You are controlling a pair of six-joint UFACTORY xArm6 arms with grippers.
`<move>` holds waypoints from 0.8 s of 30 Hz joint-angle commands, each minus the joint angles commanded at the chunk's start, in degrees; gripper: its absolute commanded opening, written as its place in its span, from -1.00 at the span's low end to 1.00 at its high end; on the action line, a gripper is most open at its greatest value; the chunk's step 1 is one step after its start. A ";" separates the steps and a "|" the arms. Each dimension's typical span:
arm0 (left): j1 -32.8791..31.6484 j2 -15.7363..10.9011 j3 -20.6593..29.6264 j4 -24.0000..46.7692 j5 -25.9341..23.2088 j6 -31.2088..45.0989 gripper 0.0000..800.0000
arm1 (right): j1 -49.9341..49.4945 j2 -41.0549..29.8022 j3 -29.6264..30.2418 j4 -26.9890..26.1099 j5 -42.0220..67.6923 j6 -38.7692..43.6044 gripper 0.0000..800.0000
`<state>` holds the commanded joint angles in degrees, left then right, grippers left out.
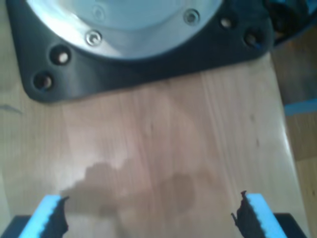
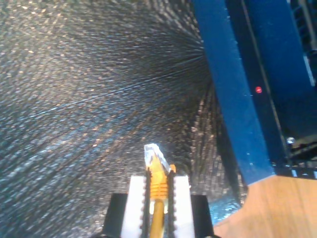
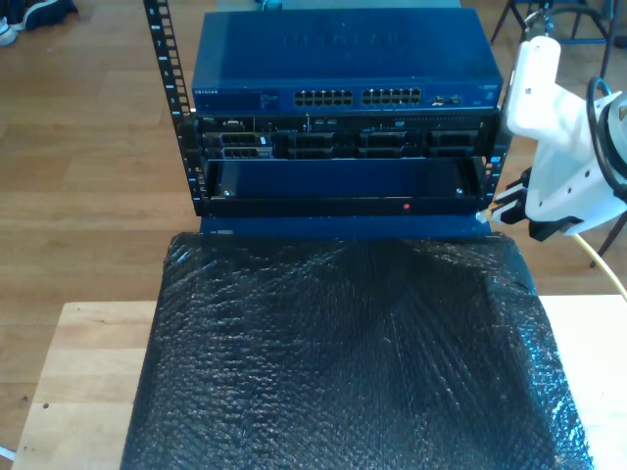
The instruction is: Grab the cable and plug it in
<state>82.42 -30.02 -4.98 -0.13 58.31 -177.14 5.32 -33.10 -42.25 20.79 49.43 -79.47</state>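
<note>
1. A wooden worktop (image 3: pixel 83 367) carries a large sheet of black bubble wrap (image 3: pixel 353 352) that covers most of its middle in the exterior view, with bare wood at that view's left and right edges.
2. Past the wrap stands a rack (image 3: pixel 176 108) of dark blue gear. On top is a switch (image 3: pixel 338 64) with two banks of ports (image 3: pixel 358 98) along its front; lower units sit under it, and a small red light (image 3: pixel 408 207) glows on the bottom panel.
3. A white arm (image 3: pixel 558 127) reaches in from the exterior view's right. This is my second arm; its pincer hangs above the wrap's far corner, just beside the rack's lower right corner as that view shows it.
4. My second pincer (image 2: pixel 159 186) has its white pads (image 2: pixel 136 198) closed tight on the cable (image 2: pixel 157 213). The yellow cable runs between the pads, and its clear plug (image 2: pixel 152 152) juts out past the tips, over the wrap and clear of the rack's blue side (image 2: pixel 228 84). In the exterior view the cable trails off from the arm towards that view's right edge.
5. My first pincer (image 1: pixel 148 213) is spread wide, its blue-edged fingers (image 1: pixel 49 215) far apart with nothing between them. It looks down on bare wood with a black base plate (image 1: pixel 148 64) and its bolts (image 1: pixel 93 37) beyond.
</note>
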 joint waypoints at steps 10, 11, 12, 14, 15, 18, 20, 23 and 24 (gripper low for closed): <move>0.09 1.49 -0.70 -0.79 0.44 0.26 1.00 | 1.93 -1.93 6.33 0.09 -13.01 -5.80 -1.00; 0.09 1.49 -0.70 -0.79 0.44 0.26 1.00 | 2.11 -2.02 6.33 0.18 -14.07 -5.89 -1.00; 0.09 1.49 -0.70 -0.79 0.44 0.26 1.00 | 2.37 -1.93 6.33 0.18 -14.86 -5.89 -1.00; 0.09 1.49 -0.70 -0.79 0.44 0.26 1.00 | 2.90 -1.93 6.24 0.18 -15.74 -5.89 -1.00; 0.09 1.49 -0.70 -0.79 0.44 0.26 1.00 | 3.25 -1.93 6.24 0.18 -15.91 -5.89 -1.00; 0.09 1.49 -0.70 -0.79 0.44 0.26 1.00 | 5.19 -1.76 6.77 0.18 -18.81 -5.80 -1.00; 0.09 1.49 -0.70 -0.79 0.44 0.26 1.00 | 7.38 -1.67 8.44 0.09 -23.03 -5.89 -1.00; 0.09 1.49 -0.70 -0.79 0.44 0.26 1.00 | 10.46 -1.49 10.81 0.09 -29.98 -5.89 -1.00; 0.09 1.49 -0.70 -0.79 0.44 0.26 1.00 | 10.99 -1.32 11.34 0.09 -32.09 -5.89 -1.00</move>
<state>82.51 -28.53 -5.68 -0.92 58.75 -176.88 16.31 -34.42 -30.91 20.88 17.34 -85.36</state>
